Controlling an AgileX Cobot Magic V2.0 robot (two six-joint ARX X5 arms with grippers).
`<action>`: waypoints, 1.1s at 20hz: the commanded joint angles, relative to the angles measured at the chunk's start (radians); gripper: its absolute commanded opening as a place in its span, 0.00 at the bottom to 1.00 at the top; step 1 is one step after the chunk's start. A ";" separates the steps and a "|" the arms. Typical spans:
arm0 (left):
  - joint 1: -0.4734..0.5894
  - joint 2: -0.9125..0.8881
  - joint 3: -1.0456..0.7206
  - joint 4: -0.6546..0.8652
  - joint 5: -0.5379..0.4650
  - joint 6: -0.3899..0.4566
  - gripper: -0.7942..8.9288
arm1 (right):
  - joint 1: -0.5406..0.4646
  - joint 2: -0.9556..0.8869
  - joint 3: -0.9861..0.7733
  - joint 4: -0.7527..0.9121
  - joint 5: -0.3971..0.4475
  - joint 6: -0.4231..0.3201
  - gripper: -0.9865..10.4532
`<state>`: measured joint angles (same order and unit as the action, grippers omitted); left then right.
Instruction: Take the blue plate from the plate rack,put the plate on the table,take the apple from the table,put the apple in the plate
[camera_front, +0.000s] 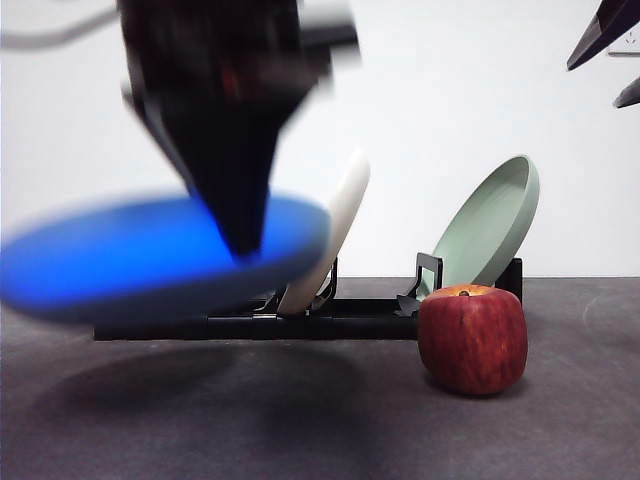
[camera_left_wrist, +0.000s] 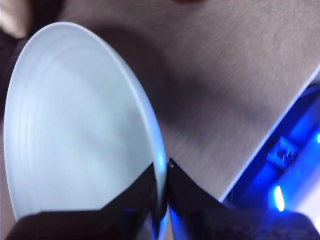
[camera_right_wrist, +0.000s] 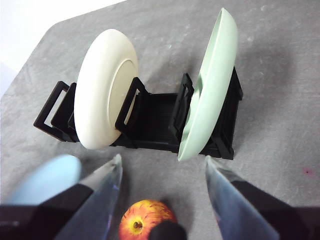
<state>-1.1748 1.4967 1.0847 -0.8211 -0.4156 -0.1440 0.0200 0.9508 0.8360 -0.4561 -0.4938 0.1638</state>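
On the table, plate rack holds two plates; left claw grips blue plate.

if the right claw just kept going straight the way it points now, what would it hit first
Most likely the apple, which sits between the open right claw jaws just ahead of it. The plate rack lies beyond. Depth is unclear, so it might pass just over the apple.

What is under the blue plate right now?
The blue plate, clamped at its rim by the left gripper, hangs above bare table with only its shadow beneath. It hides part of the plate rack behind.
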 joint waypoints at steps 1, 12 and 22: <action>-0.003 0.009 -0.099 0.154 -0.010 -0.010 0.07 | 0.001 0.002 0.005 0.004 0.003 -0.008 0.34; -0.001 0.061 -0.170 0.311 -0.023 0.070 0.33 | 0.002 0.002 0.005 -0.018 -0.005 -0.004 0.34; -0.002 -0.083 0.009 0.132 -0.298 0.071 0.51 | 0.154 0.002 0.005 -0.074 -0.023 -0.008 0.49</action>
<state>-1.1748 1.4261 1.0870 -0.6865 -0.6952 -0.0769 0.1654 0.9508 0.8360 -0.5316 -0.5175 0.1642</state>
